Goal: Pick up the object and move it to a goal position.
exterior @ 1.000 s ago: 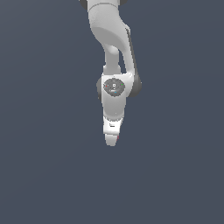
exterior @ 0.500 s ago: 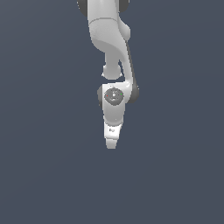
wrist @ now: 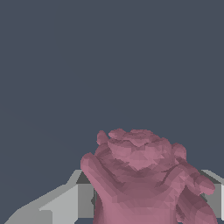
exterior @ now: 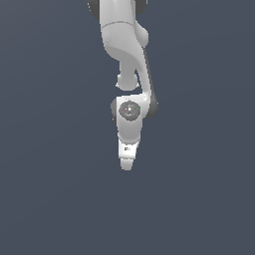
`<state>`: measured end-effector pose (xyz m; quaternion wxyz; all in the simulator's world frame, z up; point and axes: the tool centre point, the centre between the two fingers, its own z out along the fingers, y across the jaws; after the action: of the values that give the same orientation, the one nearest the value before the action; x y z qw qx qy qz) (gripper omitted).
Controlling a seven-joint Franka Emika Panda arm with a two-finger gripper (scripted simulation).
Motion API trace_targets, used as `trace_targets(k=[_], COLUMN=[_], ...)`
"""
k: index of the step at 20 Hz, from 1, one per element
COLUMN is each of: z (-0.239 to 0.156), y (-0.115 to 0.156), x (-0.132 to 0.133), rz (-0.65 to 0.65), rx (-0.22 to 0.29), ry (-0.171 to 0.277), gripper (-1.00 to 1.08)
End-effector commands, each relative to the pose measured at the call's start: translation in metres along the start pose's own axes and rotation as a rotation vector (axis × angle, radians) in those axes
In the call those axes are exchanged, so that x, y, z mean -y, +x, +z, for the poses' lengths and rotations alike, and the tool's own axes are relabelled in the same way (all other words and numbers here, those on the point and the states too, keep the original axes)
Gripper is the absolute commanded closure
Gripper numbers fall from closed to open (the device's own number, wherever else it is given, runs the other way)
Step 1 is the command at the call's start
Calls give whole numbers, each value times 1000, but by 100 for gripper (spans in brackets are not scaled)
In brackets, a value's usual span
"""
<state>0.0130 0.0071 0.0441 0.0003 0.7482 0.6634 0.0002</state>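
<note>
Hanging from twelve o'clock in the exterior view, the white Panda arm (exterior: 124, 45) points its gripper (exterior: 127, 167) toward six o'clock over a plain slate-grey ground (exterior: 45, 189). In the wrist view the pink-red bumpy lump (wrist: 142, 179) sits between the grey fingers (wrist: 70, 203), clenched in their grasp. No writing or label is legible.

No legible text, label, brand or number appeared in either view. Not all rendered surfaces were unmarked.
</note>
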Motion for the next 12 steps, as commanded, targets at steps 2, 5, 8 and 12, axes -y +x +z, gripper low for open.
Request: trace_targets(k=[2, 5, 8, 12], z=[1, -1, -9, -28], y=[0, 0, 1, 5], x=[0, 0, -1, -2], rz=[0, 0, 0, -1], rx=[0, 0, 0, 0], ry=[1, 0, 0, 0], gripper=[108, 108, 108, 108])
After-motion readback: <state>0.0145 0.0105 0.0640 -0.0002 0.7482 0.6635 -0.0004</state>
